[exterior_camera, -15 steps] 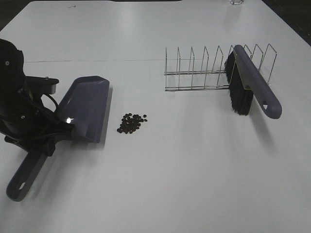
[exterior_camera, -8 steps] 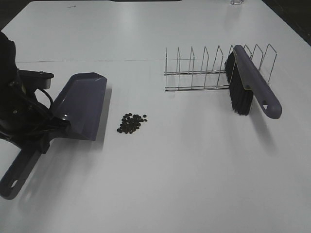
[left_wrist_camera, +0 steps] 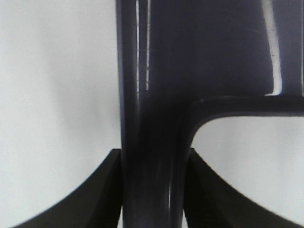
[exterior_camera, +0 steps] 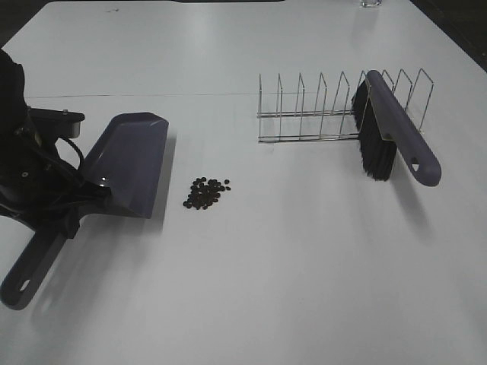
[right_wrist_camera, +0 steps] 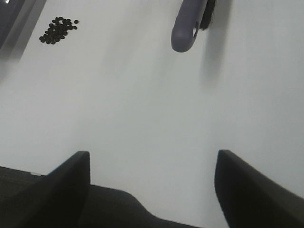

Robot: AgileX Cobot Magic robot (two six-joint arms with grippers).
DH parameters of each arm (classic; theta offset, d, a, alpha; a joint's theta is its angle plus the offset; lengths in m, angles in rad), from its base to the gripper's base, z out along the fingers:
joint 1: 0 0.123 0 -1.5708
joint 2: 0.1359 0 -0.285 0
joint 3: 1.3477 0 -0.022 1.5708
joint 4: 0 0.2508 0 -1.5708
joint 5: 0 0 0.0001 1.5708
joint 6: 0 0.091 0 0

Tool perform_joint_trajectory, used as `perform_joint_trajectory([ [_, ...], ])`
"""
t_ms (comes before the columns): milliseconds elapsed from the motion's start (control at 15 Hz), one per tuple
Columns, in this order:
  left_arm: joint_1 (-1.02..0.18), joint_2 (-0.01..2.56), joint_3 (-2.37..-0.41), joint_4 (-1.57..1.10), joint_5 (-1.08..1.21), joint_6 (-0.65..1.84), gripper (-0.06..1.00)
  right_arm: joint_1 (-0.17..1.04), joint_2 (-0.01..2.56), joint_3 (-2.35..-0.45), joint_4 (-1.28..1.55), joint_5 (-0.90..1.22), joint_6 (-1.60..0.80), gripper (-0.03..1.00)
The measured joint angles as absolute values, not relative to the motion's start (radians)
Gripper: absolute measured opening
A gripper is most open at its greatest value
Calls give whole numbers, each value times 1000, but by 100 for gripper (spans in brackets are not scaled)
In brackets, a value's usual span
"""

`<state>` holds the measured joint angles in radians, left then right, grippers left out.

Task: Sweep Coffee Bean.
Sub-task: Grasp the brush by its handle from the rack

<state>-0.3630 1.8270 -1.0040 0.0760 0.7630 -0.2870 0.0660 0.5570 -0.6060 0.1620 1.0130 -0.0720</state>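
Purple-grey plastic is filling the left wrist view, where the left gripper is clamping the dustpan by its handle. The pan's wide mouth is facing the coffee bean cluster, which is lying just beside it on the white table. The right gripper is hanging over the table with jaws apart, holding nothing, while the brush is leaning in the wire rack.

A white table bore a loose cluster of coffee beans left of centre, a purple dustpan just left of them, and a wire rack far right.
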Motion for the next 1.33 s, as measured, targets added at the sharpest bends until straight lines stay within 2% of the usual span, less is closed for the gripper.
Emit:
perform_joint_trajectory([
  [67,-363,1827,-1004,75,756,-287,33,66,750,-709,196,1031,-69,82],
  [133,-363,1827,-1004,73,755,-287,33,66,860,-780,196,1061,-69,91],
  [267,-363,1827,-1004,65,754,-287,33,66,1014,-878,196,1069,-69,96],
  [733,-363,1827,-1004,28,765,-287,33,66,1752,-1486,114,1162,-62,98],
  [867,-363,1827,-1004,28,777,-287,33,66,1894,-1608,79,1202,-60,98],
  [933,-363,1827,-1004,26,778,-287,33,66,2069,-1766,44,1216,-46,98],
  [1133,-363,1827,-1004,24,778,-287,33,66,2270,-1954,39,1216,-46,98],
  [1333,-363,1827,-1004,23,778,-287,33,66,2340,-2005,47,1216,-45,98],
])
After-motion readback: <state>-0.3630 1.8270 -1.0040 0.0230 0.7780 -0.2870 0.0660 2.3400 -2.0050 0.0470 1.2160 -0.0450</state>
